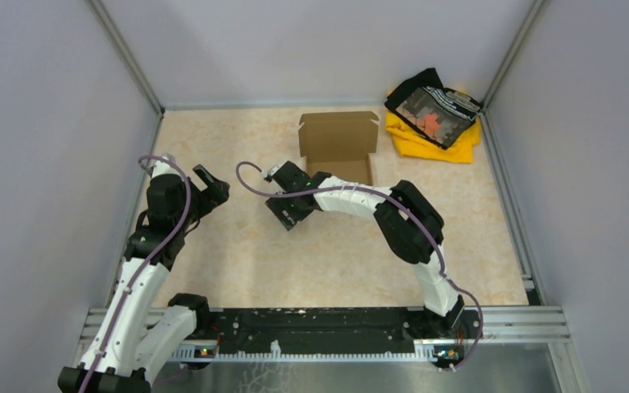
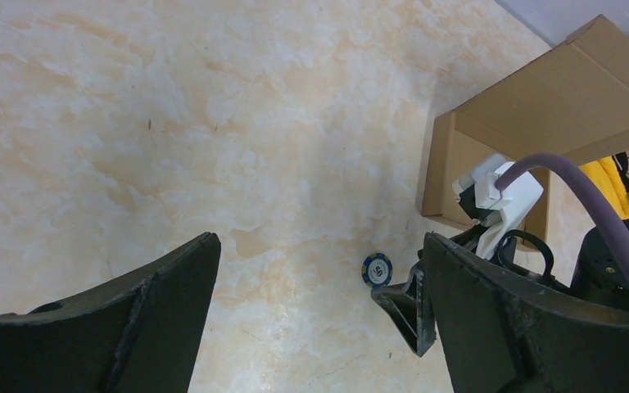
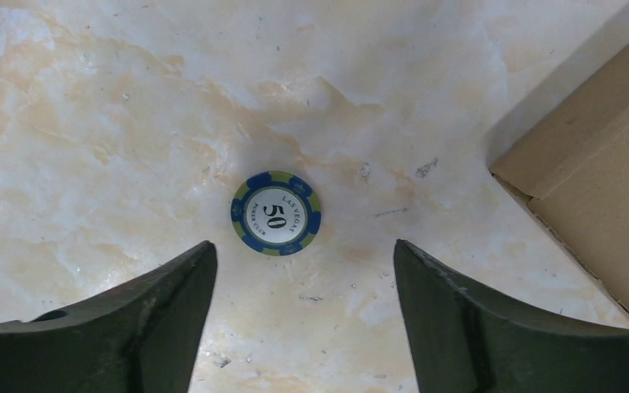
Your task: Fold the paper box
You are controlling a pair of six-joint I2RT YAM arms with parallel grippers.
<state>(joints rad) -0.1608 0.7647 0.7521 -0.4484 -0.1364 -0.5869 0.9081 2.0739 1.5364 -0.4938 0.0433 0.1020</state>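
Note:
The brown cardboard paper box (image 1: pixel 337 147) stands at the back middle of the table, its tray open and its lid flap upright behind. It also shows in the left wrist view (image 2: pixel 532 98) and at the right edge of the right wrist view (image 3: pixel 598 188). My right gripper (image 1: pixel 283 208) is open and empty, low over the table just left of the box's front corner (image 3: pixel 303 246). My left gripper (image 1: pixel 211 183) is open and empty, further left, apart from the box (image 2: pixel 319 239).
A blue and white poker chip marked 50 (image 3: pixel 277 213) lies flat on the table just ahead of my right fingertips; it also shows in the left wrist view (image 2: pixel 377 268). A yellow and black cloth pile (image 1: pixel 434 115) sits at the back right. Walls enclose the table.

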